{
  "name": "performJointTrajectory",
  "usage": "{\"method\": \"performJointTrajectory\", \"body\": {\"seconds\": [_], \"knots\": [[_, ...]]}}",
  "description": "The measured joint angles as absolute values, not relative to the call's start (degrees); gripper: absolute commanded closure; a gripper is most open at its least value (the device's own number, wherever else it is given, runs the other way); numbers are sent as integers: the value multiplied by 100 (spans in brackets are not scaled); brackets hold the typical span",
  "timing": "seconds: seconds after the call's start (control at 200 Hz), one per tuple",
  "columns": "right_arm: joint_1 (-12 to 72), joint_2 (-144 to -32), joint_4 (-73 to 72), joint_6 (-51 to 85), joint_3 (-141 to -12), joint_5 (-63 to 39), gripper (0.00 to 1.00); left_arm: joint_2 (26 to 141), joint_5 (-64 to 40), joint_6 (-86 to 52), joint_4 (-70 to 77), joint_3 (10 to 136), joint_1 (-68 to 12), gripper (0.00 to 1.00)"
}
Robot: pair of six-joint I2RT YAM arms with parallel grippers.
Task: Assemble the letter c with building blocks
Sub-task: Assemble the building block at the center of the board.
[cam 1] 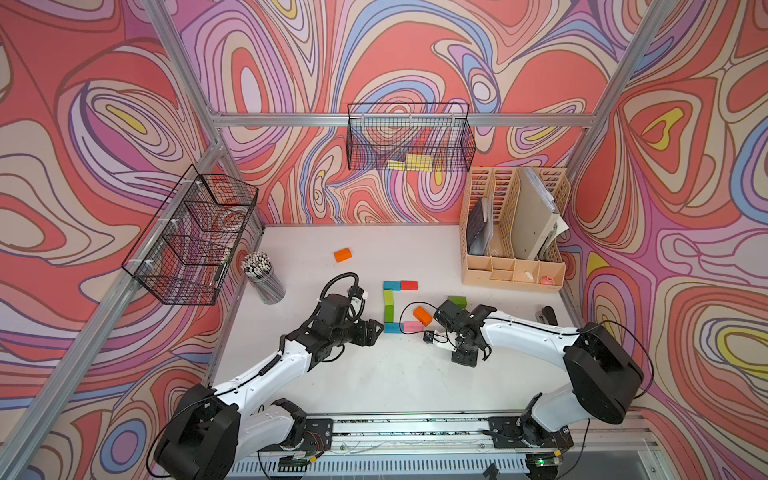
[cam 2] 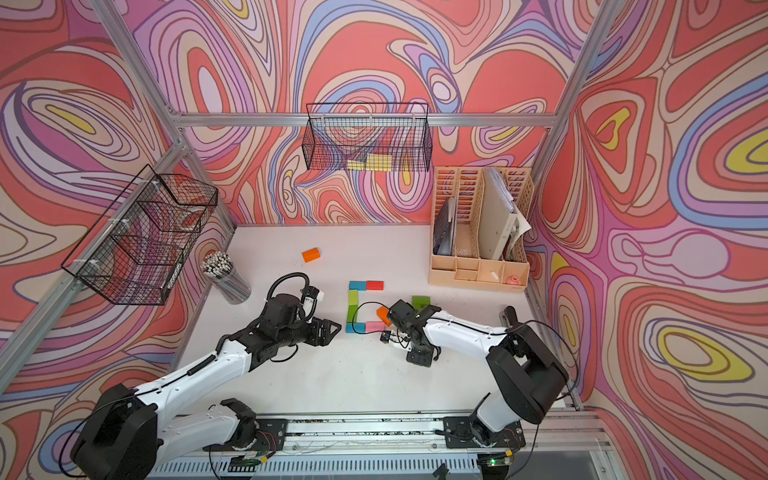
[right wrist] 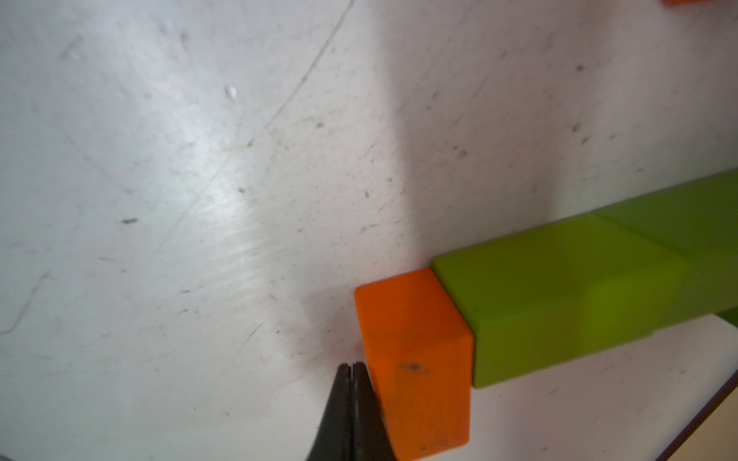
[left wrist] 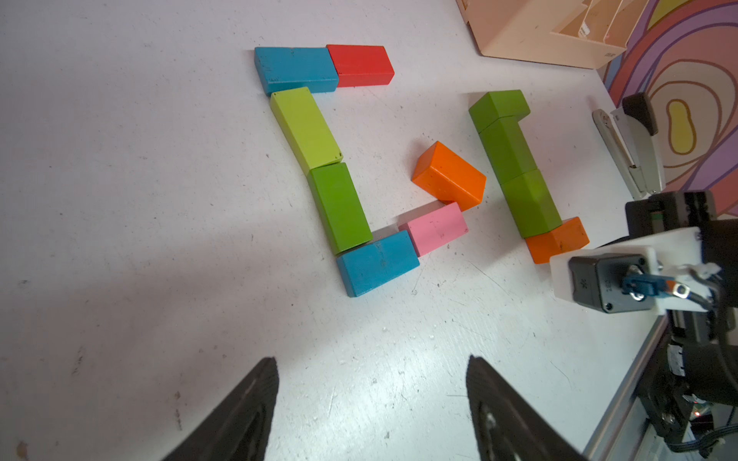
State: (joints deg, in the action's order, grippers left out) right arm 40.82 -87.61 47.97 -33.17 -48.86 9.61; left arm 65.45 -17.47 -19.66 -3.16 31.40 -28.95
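**Observer:** What surrounds the work, largest first?

**Operator:** I see the white table [cam 1: 374,382]. A side wire basket [cam 1: 191,232] hangs on the left wall and a rear wire basket [cam 1: 411,137] on the back wall. A beige desk organiser [cam 1: 478,272] stands at the far right, a pencil cup [cam 1: 266,278] at the far left, and a stapler [cam 1: 547,316] by the right edge.

**Observer:** And the building blocks [cam 1: 388,307]?

**Operator:** Six lie mid-table as a C opening rightward. The upper blue block [left wrist: 295,68] and red block [left wrist: 361,64] make the far arm. The light green block [left wrist: 305,129] and dark green block [left wrist: 339,207] make the spine. The lower blue block [left wrist: 375,263] and pink block [left wrist: 437,227] make the near arm. A tilted orange block [left wrist: 449,175] leans on the pink block inside the mouth. Beyond it, a green row [left wrist: 511,159] ends at an end orange block [left wrist: 557,239]. A lone orange block [cam 1: 342,254] lies far back.

**Observer:** Grippers?

**Operator:** My left gripper [left wrist: 371,359] hangs spread wide and empty, near the lower blue block. My right gripper [right wrist: 351,367] is pinched closed on nothing, just beside the end orange block. I cannot tell whether it touches. In both top views its cable [cam 1: 402,320] loops over the C's mouth.
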Motion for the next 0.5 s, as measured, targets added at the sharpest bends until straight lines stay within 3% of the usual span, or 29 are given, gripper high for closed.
{"method": "performJointTrajectory", "body": {"seconds": [0.245, 0.496], "knots": [[4080, -8619, 4842, -3317, -4886, 840, 100, 6545, -1745, -1962, -316, 3140, -2895, 23], [3983, -7078, 4842, -3026, -4696, 775, 100, 6545, -1741, -1953, -316, 3140, -2895, 23]]}}
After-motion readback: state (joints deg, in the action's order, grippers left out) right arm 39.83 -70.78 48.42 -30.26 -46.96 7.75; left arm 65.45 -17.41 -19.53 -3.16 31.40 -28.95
